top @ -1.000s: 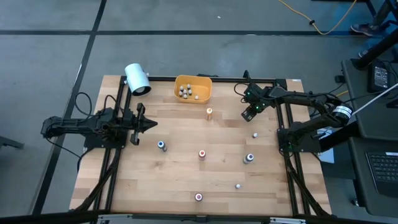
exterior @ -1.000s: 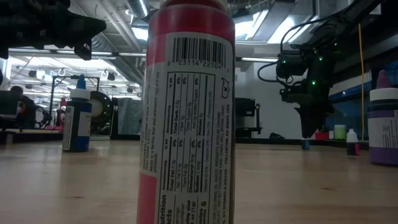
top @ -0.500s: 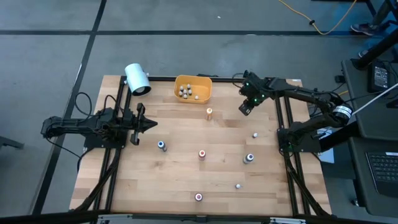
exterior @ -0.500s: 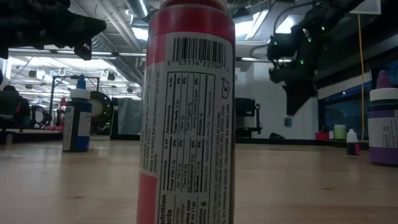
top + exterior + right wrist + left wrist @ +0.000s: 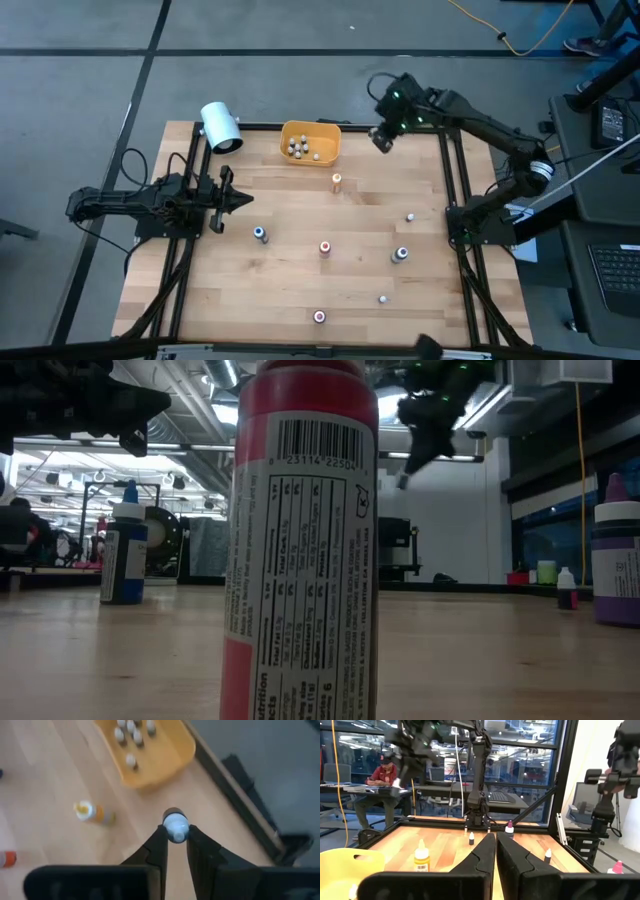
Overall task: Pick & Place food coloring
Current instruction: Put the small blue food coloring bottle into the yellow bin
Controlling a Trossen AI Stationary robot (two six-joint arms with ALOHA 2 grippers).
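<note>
- My right fingers (image 5: pixel 174 837) are clamped on one small food coloring bottle (image 5: pixel 175 826), its pale cap showing between the tips; I hold it in the air at the counter's far edge, just to the right of the yellow bin (image 5: pixel 310 142).
- My left fingers (image 5: pixel 496 851) rest pressed together over the left side of the counter (image 5: pixel 300 280); that arm waits.
- Done so far, as I judge it: several bottles already lie in the bin (image 5: pixel 131 760); I count roughly half a dozen from overhead, though they are too small to be sure.
- Left to do: seven bottles stand loose on the counter. An orange-capped one (image 5: pixel 337 180) is just in front of the bin, a blue-capped one (image 5: pixel 260 234) near my left arm, a red-capped one (image 5: pixel 325 247) mid-counter, another red one (image 5: pixel 319 316) at the near edge, and three more (image 5: pixel 400 254) toward the right side.
- So I take the task to be near its midpoint: the bottle I carry goes over the bin next, and the scattered ones must be fetched after it.
- From counter level, the near red bottle (image 5: pixel 305 540) blocks most of what lies behind it.
</note>
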